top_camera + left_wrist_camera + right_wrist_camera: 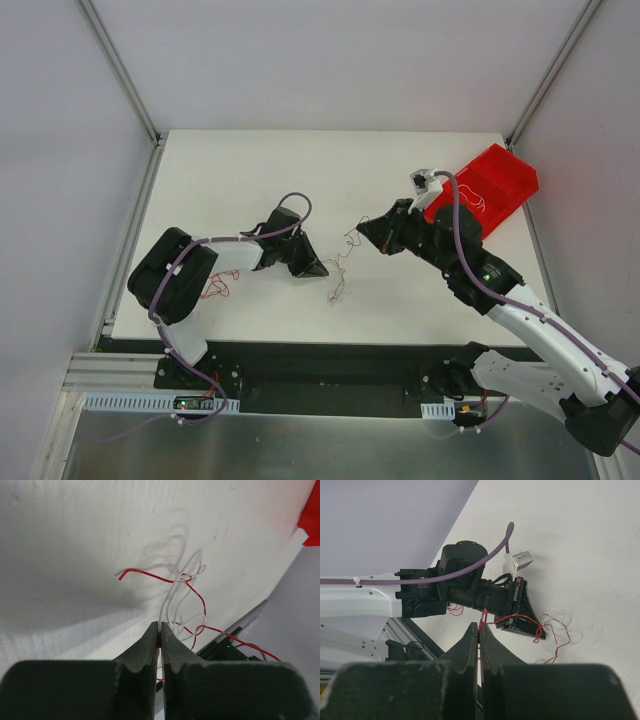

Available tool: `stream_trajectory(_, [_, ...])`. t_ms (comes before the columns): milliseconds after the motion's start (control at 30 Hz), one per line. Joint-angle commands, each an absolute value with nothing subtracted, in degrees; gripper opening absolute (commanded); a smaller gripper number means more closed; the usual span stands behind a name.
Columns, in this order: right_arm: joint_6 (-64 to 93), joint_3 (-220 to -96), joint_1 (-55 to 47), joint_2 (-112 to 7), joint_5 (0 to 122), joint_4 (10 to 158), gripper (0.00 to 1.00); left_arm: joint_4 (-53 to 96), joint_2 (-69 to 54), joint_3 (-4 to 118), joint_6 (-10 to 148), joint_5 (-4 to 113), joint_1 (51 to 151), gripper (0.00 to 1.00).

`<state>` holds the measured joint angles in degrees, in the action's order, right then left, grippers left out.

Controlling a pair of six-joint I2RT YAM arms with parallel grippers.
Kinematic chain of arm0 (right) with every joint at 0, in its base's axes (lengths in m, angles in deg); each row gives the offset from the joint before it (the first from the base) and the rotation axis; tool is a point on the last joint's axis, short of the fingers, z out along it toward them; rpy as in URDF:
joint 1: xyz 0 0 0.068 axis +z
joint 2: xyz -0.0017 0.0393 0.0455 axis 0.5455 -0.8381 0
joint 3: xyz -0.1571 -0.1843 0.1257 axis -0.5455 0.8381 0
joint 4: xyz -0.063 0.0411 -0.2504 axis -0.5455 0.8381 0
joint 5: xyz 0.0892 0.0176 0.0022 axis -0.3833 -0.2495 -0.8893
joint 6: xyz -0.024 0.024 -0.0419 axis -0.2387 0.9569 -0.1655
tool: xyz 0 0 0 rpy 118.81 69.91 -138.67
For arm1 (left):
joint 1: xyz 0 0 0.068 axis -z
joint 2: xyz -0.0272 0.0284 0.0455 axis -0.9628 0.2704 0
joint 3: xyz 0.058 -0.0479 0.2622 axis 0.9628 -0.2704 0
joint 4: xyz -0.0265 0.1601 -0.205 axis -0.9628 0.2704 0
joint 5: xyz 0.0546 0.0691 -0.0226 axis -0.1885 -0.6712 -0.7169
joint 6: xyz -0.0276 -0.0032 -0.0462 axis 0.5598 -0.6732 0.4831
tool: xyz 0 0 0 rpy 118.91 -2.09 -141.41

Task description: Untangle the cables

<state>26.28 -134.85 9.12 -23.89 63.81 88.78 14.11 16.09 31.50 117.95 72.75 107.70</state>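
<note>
The white table [250,170] is hemmed by pale enclosure walls [60,150] on the left, right and far sides. A red bin [505,175] sits skewed at its far right corner, against the right edge. The widest room for moving lies over the far half and the far left of the table. The work itself sits about mid-width, nearer the front edge. The left gripper [320,269] has its jaws pressed together, and its wrist view shows a whitish strand pinched at the very tips [159,628]. The right gripper [362,230] is likewise closed, with a red strand running into its tips [479,627]. The two grippers face each other near the middle, close but apart. The cables [340,268] are strung between them in thin red and whitish loops. The tangle's long axis runs from beside the right gripper down toward the front edge, slanting a little left, and its low end trails on the table short of that edge. A separate clump of red wire [213,288] lies by the left arm [175,272], close to the front edge.
</note>
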Motion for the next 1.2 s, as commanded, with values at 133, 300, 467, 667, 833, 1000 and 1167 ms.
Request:
stream_trajectory(133, [21.57,-138.51,8.87,-20.37,76.65,93.39,0.00,22.86,7.88,30.56,105.09,60.57,107.98,0.00])
stream_trajectory(300, [13.75,-142.38,7.90,-15.88,105.37,106.66,0.00,32.43,-4.07,28.44,96.47,49.85,106.93,0.00])
stream_trajectory(467, [6.01,-142.83,-1.39,-13.07,119.31,111.77,0.00,43.17,-13.74,28.97,93.48,42.97,101.05,0.00])
stream_trajectory(667, [6.00,-144.76,-18.79,-14.29,113.36,116.87,0.00,49.59,-22.19,28.97,90.58,45.70,86.55,0.00])
stream_trajectory(833, [7.67,-145.73,-27.07,-14.82,106.24,119.07,0.00,53.02,-26.50,31.07,89.17,39.72,80.30,0.00])
stream_trajectory(1000, [5.92,-144.68,-27.26,-12.90,95.88,117.32,0.01,51.98,-26.07,32.74,88.47,43.30,79.94,0.00])
stream_trajectory(1167, [3.89,-143.97,-27.26,-8.94,80.23,113.80,0.00,47.15,-23.35,35.99,86.53,57.45,80.20,0.00])
